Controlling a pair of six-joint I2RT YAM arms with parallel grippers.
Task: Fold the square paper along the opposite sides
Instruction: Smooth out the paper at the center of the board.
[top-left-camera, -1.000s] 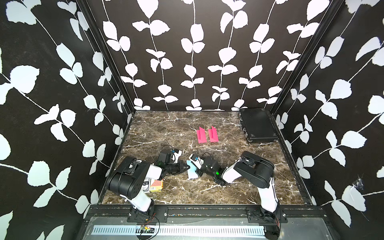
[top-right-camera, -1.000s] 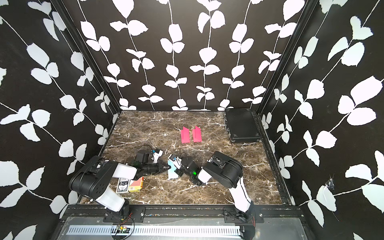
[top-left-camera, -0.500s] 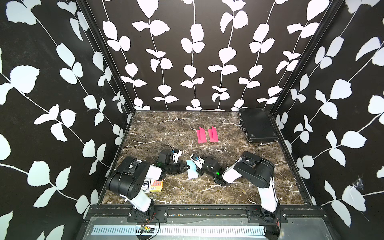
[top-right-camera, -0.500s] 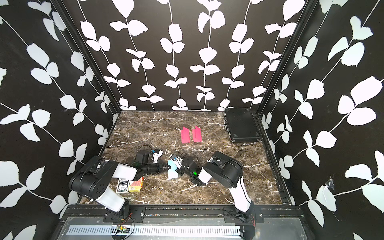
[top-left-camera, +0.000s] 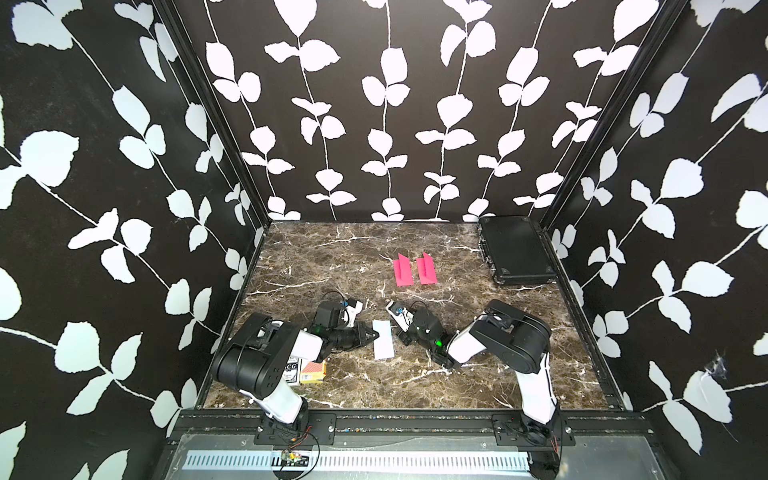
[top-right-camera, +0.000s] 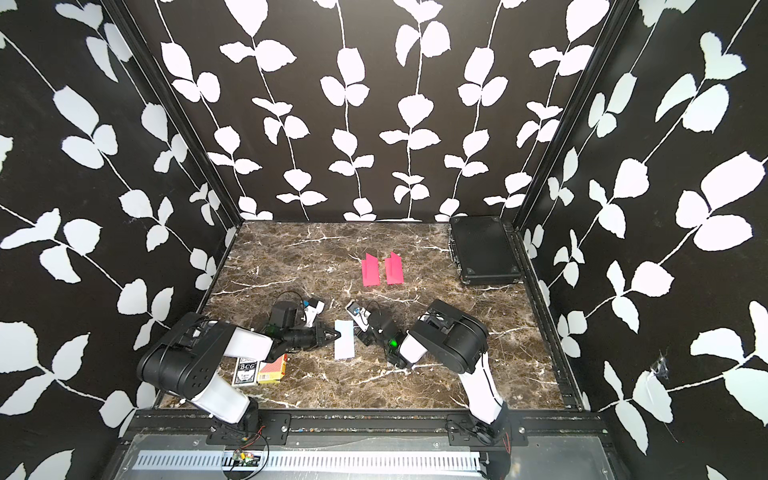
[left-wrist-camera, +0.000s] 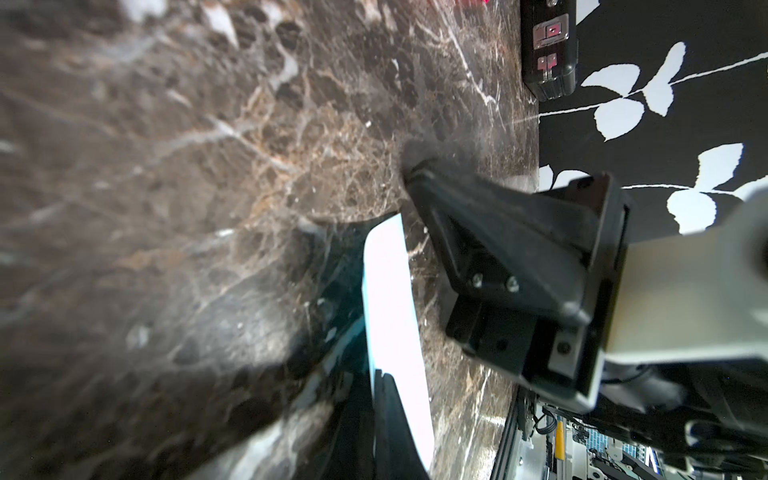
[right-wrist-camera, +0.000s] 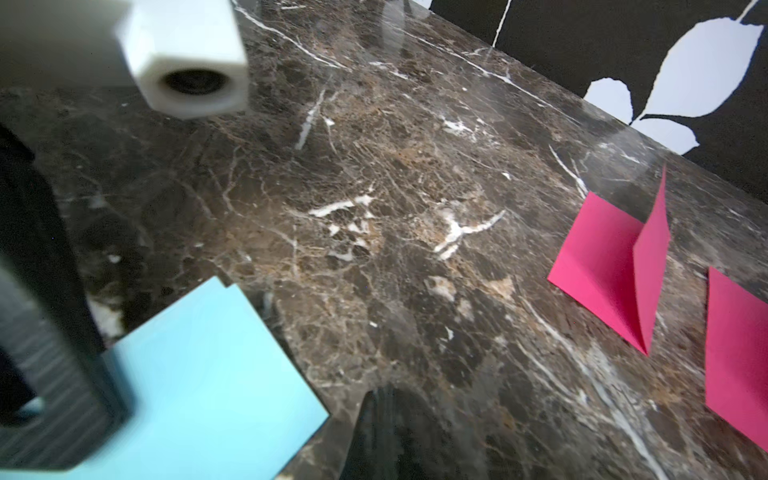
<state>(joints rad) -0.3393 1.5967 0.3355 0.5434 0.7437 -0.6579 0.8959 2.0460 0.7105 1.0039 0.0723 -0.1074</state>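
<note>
Both claws are pressed together and empty, the left gripper (top-left-camera: 375, 333) tip-down on one edge of the folded blue paper (top-left-camera: 383, 345) and the right gripper (left-wrist-camera: 411, 176) just beside its opposite edge, apparently to press the crease flat against the table (top-left-camera: 332, 257).

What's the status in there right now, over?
Both shut: left gripper tip on the light blue paper, right gripper beside it. Paper folded, lying flat. Behind, apart: pink folded papers.
</note>
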